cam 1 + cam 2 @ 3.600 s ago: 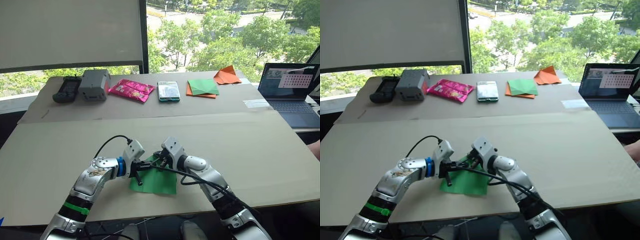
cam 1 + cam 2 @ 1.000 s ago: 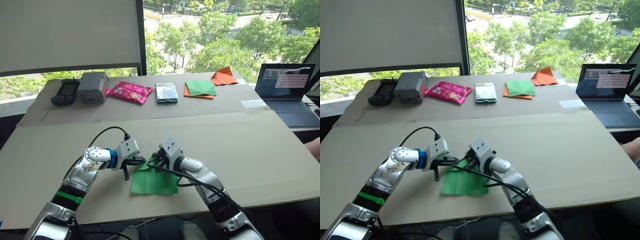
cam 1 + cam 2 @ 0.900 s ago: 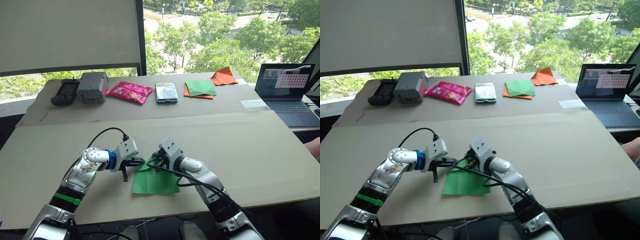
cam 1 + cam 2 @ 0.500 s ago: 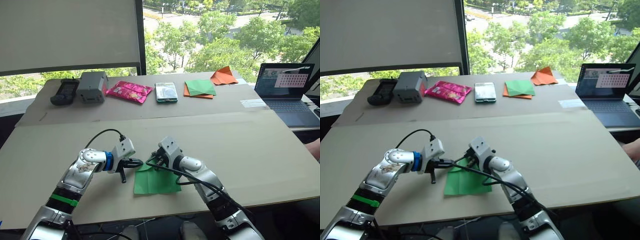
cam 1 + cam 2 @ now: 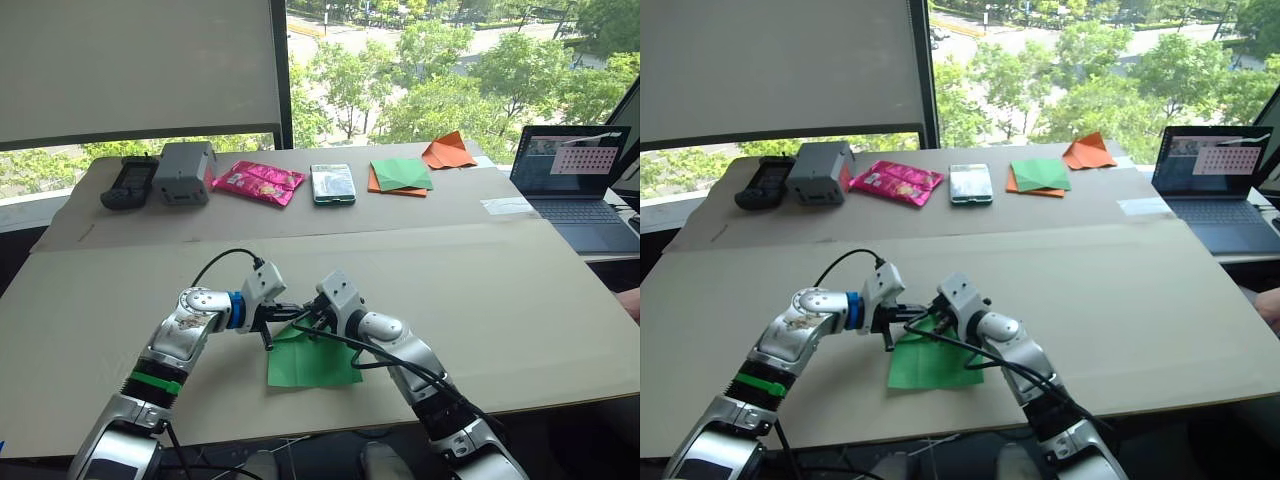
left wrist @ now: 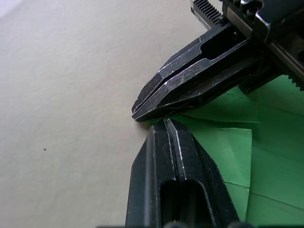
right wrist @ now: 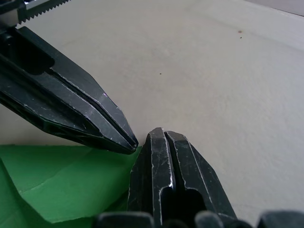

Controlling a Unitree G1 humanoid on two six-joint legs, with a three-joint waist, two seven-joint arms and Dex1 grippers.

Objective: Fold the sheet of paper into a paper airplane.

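Sheet: the bright green creased sheet of paper [image 5: 312,362] lies flat near the front edge of the beige cardboard tabletop [image 5: 520,300].
Left gripper: the left gripper [image 6: 165,124] has its 2 black fingers pressed together at the sheet's far corner.
Right gripper: the right gripper [image 7: 158,134] is also closed, tip to tip with the left one, at the same corner.
Far edge: a green sheet on orange paper [image 5: 403,176] and a folded orange paper [image 5: 447,152] lie well apart from the grippers.

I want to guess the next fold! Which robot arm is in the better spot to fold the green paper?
Close call, probably the right. Both grippers are shut, tips meeting at the far corner of the sheet of paper. The right gripper reaches in over the sheet, while the left gripper comes from off its edge.
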